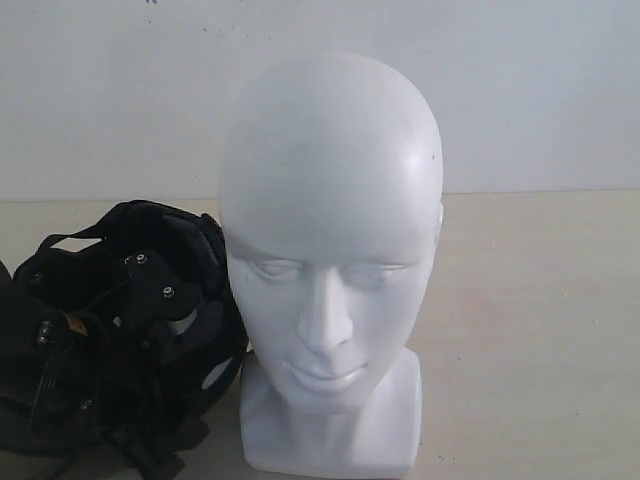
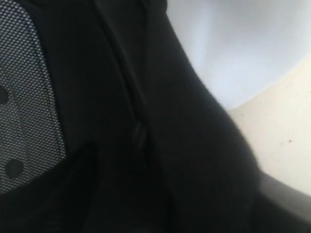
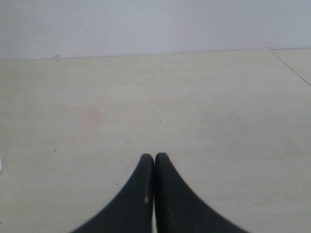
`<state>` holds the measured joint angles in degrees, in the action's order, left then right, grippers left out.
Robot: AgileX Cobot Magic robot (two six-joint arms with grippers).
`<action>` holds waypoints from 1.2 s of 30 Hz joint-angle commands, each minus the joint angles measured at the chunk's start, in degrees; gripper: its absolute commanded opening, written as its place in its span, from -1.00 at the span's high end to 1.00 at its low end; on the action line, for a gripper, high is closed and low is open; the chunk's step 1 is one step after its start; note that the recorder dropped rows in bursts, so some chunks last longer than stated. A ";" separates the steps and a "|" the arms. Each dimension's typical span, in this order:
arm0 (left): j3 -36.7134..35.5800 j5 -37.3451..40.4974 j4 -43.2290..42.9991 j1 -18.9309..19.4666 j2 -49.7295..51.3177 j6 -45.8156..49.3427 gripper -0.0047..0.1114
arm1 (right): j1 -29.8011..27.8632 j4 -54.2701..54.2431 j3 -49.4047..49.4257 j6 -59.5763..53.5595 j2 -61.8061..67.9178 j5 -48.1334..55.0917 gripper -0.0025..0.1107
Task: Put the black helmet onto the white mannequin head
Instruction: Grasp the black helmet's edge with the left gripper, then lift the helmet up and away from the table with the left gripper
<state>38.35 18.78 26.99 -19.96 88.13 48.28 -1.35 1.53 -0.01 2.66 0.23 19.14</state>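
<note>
The black helmet (image 1: 110, 300) crowded the left gripper, whose jaws stood wide apart, its fingers lost against the dark lining. The right gripper (image 3: 154, 158) hung pressed together above the table (image 3: 204, 97). The helmet lay left of the white mannequin head (image 1: 330, 200), touching it.

Not much else around tbh, just a pale beige surface (image 1: 540, 330) with a matte, slightly woody look, running back to a plain white wall (image 1: 120, 90). Up close, the surface has a few tiny dark specks (image 3: 163, 121) scattered on it and a faint pinkish smudge (image 3: 90, 119). There's also a thin seam line (image 3: 291, 68) cutting diagonally across one far corner.
</note>
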 commanded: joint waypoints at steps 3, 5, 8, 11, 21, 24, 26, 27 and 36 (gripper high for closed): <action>0.22 -2.44 -0.07 -0.06 0.28 1.60 0.10 | 0.02 0.38 0.01 -0.04 -0.23 -0.26 0.96; 0.22 -2.49 -0.07 -0.06 0.28 2.10 0.29 | 0.02 0.38 0.01 -0.04 -0.23 -0.26 0.96; 0.22 -2.34 0.04 -0.06 0.28 2.10 0.77 | 0.02 0.38 0.01 -0.04 -0.23 -0.26 0.96; 0.22 -1.62 -0.82 -0.06 0.28 2.36 0.84 | 0.02 0.38 0.01 -0.04 -0.23 -0.26 0.96; 0.42 2.61 -2.46 -0.06 -1.32 0.62 0.84 | 0.02 0.38 0.01 -0.04 -0.23 -0.26 0.96; 0.42 3.80 -2.46 -0.06 -4.91 -2.52 0.84 | 0.02 0.38 0.01 -0.04 -0.23 -0.26 0.96; 0.42 5.49 -2.46 -0.06 -7.56 -4.74 0.84 | 0.02 0.38 0.01 -0.04 -0.23 -0.26 0.96; 0.29 7.35 -2.46 -0.06 -9.74 -6.24 0.84 | 0.02 0.38 0.01 -0.04 -0.23 -0.26 0.96; -1.34 8.90 -1.97 -0.06 -25.82 -13.54 0.84 | 0.02 0.38 0.01 -0.04 -0.23 -0.26 0.96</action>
<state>36.43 30.77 25.18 -19.96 67.10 35.10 -1.35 1.53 -0.01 2.66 0.23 19.14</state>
